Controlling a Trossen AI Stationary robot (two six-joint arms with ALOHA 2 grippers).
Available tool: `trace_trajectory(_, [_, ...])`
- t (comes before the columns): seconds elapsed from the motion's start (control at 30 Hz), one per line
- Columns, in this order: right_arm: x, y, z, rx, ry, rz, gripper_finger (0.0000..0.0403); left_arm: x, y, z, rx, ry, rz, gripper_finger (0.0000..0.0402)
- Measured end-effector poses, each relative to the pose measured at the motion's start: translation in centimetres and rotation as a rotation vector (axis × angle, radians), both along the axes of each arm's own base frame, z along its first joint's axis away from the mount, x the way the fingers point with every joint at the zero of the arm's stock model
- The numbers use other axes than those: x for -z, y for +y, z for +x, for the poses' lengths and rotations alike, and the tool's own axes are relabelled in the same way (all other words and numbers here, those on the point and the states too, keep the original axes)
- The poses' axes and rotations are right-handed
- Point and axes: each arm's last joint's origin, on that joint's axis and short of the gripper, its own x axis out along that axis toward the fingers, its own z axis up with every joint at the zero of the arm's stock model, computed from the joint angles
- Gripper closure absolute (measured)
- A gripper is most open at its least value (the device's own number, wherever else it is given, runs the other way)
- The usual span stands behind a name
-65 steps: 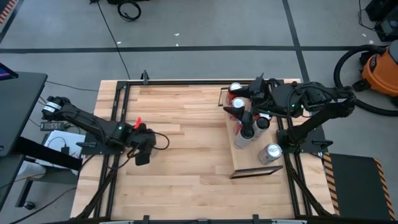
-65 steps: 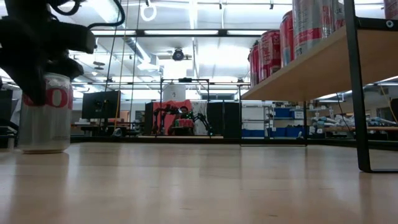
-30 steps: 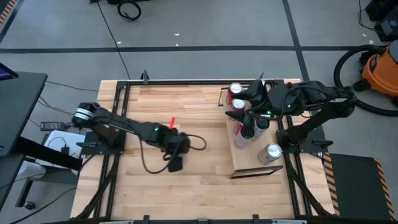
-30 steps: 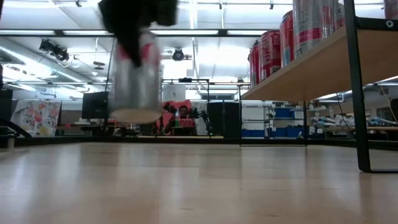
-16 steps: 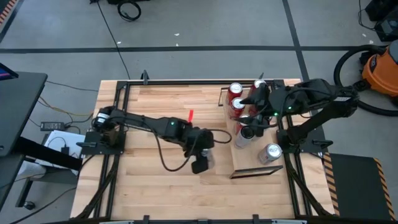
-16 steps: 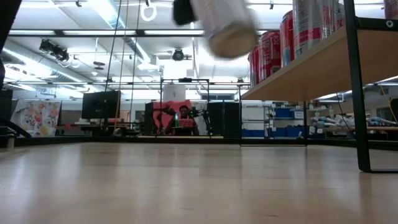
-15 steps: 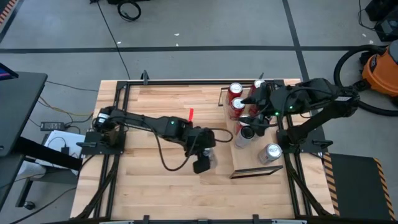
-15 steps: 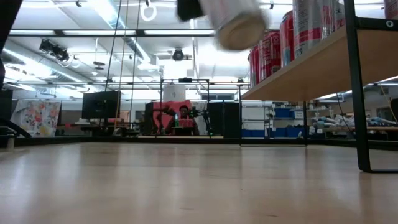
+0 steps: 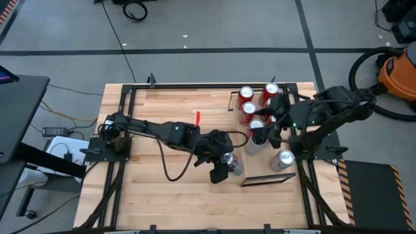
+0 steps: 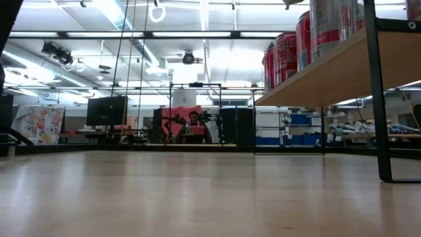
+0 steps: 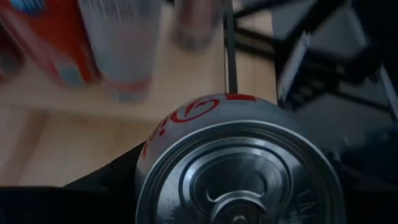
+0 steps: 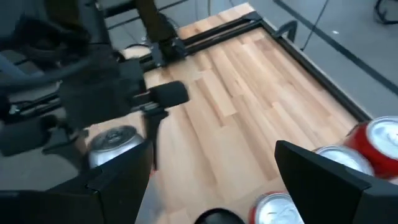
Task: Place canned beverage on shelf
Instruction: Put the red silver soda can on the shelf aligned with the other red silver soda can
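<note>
We see the left jaws (image 9: 224, 166) clamped on a silver can (image 9: 232, 164), holding it in the air just beside the near edge of the shelf (image 9: 260, 166), with the left arm stretched across the wooden surface (image 9: 169, 104). In the left wrist view the can (image 11: 239, 162) fills the space between the dark fingers (image 11: 106, 186), its round end toward the camera and red lettering along its side. Beyond the left jaws stand the red and silver cans (image 9: 250, 107) already on the shelf, and one more silver can (image 9: 283, 158) sits farther along the board toward its near dark rim. The right jaws (image 9: 273, 127) hang over that cluster of cans on the shelf; in the right wrist view their two fingers (image 12: 323, 177) stand well apart with nothing between them, and the left arm with its silver can (image 12: 112, 142) shows ahead of them. In the low view the shelf (image 10: 329, 72) runs across the upper right, with red cans (image 10: 283, 56) standing on it.
</note>
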Motion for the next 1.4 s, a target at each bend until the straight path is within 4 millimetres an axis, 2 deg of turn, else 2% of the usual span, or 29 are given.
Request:
trace_trajectory(0.2, [-0.1, 1.9, -0.8, -0.101, -0.009, 0.023, 0.0055, -1.0, 0.0, 0.7, -0.051, -0.142, 0.035, 0.0097])
trace_trajectory(0.33, [-0.3, 3.1, -1.7, -0.202, 0.0, 0.013, 0.0055, -1.1, 0.5, 0.9, -0.119, -0.155, 0.078, 0.0097])
trace_trajectory(0.43, [0.0, 3.8, -1.8, -0.296, 0.033, -0.044, 0.0055, -1.3, 1.4, 0.9, -0.177, -0.157, 0.024, 0.0097])
trace_trajectory(0.6, [0.5, 4.1, -0.7, -0.33, 0.056, -0.121, 0.0055, -2.7, 2.0, 0.6, -0.205, -0.173, -0.025, 0.0097])
trace_trajectory(0.8, [0.8, 4.1, 0.4, -0.363, 0.074, -0.199, 0.0055, -4.6, 1.9, -1.0, -0.193, -0.113, -0.014, 0.0097])
trace_trajectory(1.0, [1.2, 3.5, 1.4, -0.359, 0.1, -0.181, 0.0055, -4.8, 1.7, -2.4, -0.167, 0.004, 0.017, 0.0097])
trace_trajectory(1.07, [1.2, 3.4, 1.6, -0.355, 0.099, -0.188, 0.0055, -4.3, 1.6, -3.0, -0.144, 0.09, 0.007, 0.0097])
trace_trajectory(1.13, [1.1, 3.3, 1.8, -0.351, 0.085, -0.209, 0.0055, -2.9, 1.6, -3.2, -0.128, 0.207, 0.026, 0.0097])
trace_trajectory(1.23, [0.9, 3.2, 2.3, -0.328, 0.052, -0.227, 0.0055, 0.0, 1.0, -2.3, -0.096, 0.296, 0.079, 0.0097])
trace_trajectory(1.4, [1.0, 3.1, 2.5, -0.297, 0.059, -0.225, 0.0055, 5.8, 0.5, -1.1, -0.062, 0.406, 0.126, 0.0097])
